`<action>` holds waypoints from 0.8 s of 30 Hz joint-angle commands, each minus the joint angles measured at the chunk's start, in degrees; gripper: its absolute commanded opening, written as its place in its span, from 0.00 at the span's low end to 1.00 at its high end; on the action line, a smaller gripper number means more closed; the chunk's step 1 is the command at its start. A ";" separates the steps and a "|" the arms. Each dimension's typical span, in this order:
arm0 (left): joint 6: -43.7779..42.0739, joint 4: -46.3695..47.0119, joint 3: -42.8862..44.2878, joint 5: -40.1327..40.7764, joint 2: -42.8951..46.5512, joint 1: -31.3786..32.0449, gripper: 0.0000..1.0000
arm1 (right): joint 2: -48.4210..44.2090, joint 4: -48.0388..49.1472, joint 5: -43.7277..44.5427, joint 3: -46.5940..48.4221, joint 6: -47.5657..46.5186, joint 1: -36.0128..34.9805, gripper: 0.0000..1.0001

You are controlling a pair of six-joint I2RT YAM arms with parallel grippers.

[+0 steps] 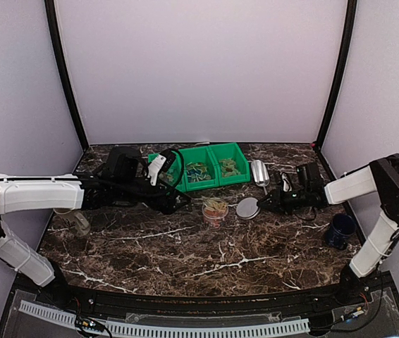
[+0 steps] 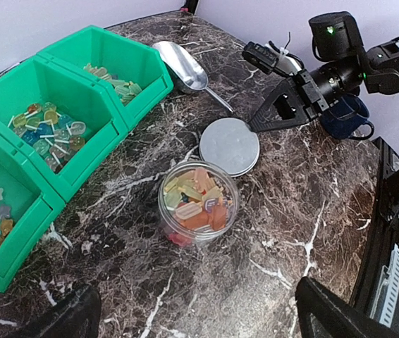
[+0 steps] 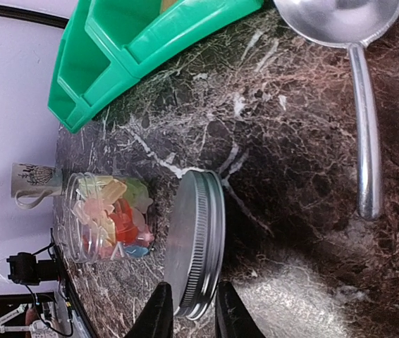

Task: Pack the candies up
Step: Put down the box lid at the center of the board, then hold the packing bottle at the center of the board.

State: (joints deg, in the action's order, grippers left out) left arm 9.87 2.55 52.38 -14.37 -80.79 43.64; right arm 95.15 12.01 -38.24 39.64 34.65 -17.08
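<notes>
The candies lie in the three compartments of the green bin (image 1: 206, 167), and some fill a clear open jar (image 1: 215, 210). In the left wrist view the jar (image 2: 198, 201) stands in front of the bin's candies (image 2: 48, 130). The jar's silver lid (image 1: 247, 208) lies just right of it. My right gripper (image 1: 264, 204) pinches the lid's near edge; in the right wrist view its fingers (image 3: 158, 313) clamp the lid (image 3: 196, 239) rim. My left gripper (image 1: 177, 203) is open and empty, hovering left of the jar with its fingers (image 2: 326, 313) spread wide.
A metal scoop (image 1: 259, 172) lies right of the bin, also seen in the right wrist view (image 3: 361, 105). A dark blue mug (image 1: 340, 231) stands at the right. A white mug (image 1: 80, 222) stands under my left arm.
</notes>
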 commanded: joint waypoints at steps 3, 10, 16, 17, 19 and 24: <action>5.31 14.23 -3.40 1.52 -6.60 -0.53 0.99 | 0.48 -4.23 2.48 1.45 -4.02 0.52 0.24; 7.80 30.35 -6.24 -4.54 -14.73 -3.72 0.99 | -2.90 -11.88 9.02 2.44 -10.39 0.47 0.38; 14.31 43.57 -5.75 -12.67 -23.98 -5.34 0.99 | -9.47 -16.81 13.51 2.93 -15.52 -0.29 0.48; 16.27 45.24 -5.59 -14.80 -25.72 -5.57 0.99 | -10.87 -16.98 14.35 2.95 -16.23 -0.57 0.50; 20.47 50.52 -4.87 -18.06 -28.70 -5.75 0.99 | -13.46 -17.50 16.82 2.95 -17.63 -1.32 0.54; 26.47 57.36 -2.12 -24.27 -34.42 -5.83 0.99 | -20.14 -16.35 22.03 2.76 -22.69 -4.70 0.76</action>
State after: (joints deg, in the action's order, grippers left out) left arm 29.23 48.90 47.57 -30.44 -113.30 38.13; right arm 79.59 -4.89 -21.89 41.17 17.52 -19.09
